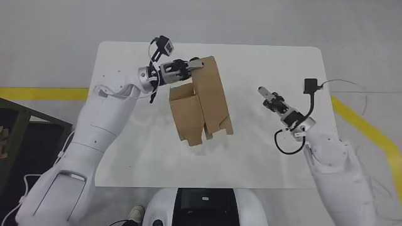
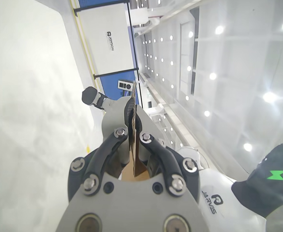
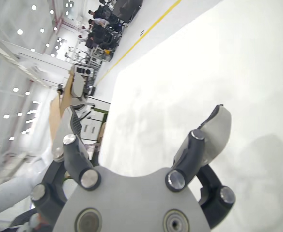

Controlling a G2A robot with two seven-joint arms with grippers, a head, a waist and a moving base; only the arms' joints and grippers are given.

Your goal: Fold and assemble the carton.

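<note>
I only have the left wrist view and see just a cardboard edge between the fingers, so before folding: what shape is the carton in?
Observer: Top view: the carton is not a box yet, two brown panels side by side, the left gripper pinching its far end.
Operator: Is the right gripper touching it?
Observer: No, the right gripper is apart from it, to its right above the table.
Operator: Open or shut?
Observer: Open: the right wrist view shows its fingers spread with nothing between.
</note>
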